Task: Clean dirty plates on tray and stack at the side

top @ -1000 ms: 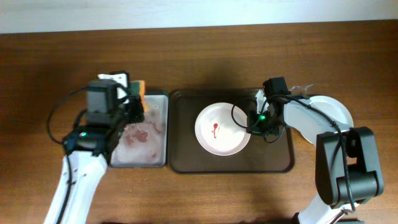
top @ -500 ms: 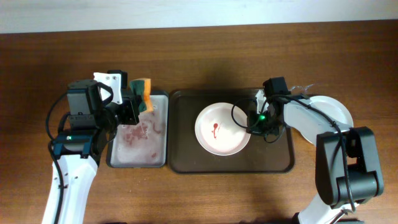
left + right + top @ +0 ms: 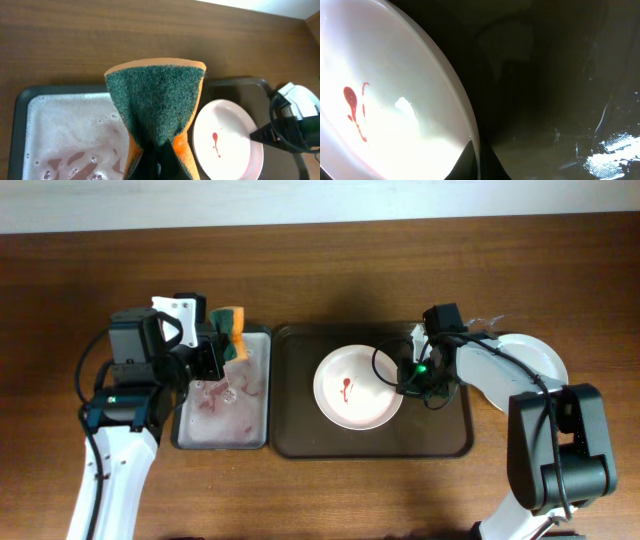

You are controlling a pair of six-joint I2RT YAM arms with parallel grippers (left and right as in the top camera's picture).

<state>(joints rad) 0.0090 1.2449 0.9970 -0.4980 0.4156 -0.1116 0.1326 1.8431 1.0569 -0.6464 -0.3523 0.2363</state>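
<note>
One white round shallow plate (image 3: 358, 387) with a small red sauce smear lies at the centre of the frame on the large dark brown rectangular tray (image 3: 300, 420), a little left of the tray's middle. No other smeared plate shows on the tray. The right gripper (image 3: 405, 378) meets the plate at its right-hand rim. In the right wrist view that rim runs down between the two dark fingertips (image 3: 461, 169), which stand almost together with the thin edge pinched between them, probably to pin the plate so it cannot slide or spin under scrubbing. Right of the tray, on the brown wooden table (image 3: 320, 270), a clean-looking white dish (image 3: 540, 355) lies partly under the right arm. This looks like the stacking place, though I cannot tell how many dishes are there. At the left of the frame the left gripper (image 3: 222, 348) is clamped tight on the lower end of an orange sponge with a dark green scouring face (image 3: 155, 100), squeezing it to a waist so the pad fans out beyond the jaws. The sponge hangs over the upper right corner of the narrow grey tray of foamy, pink-tinged water (image 3: 222, 446), likely so drips fall back into it.
</note>
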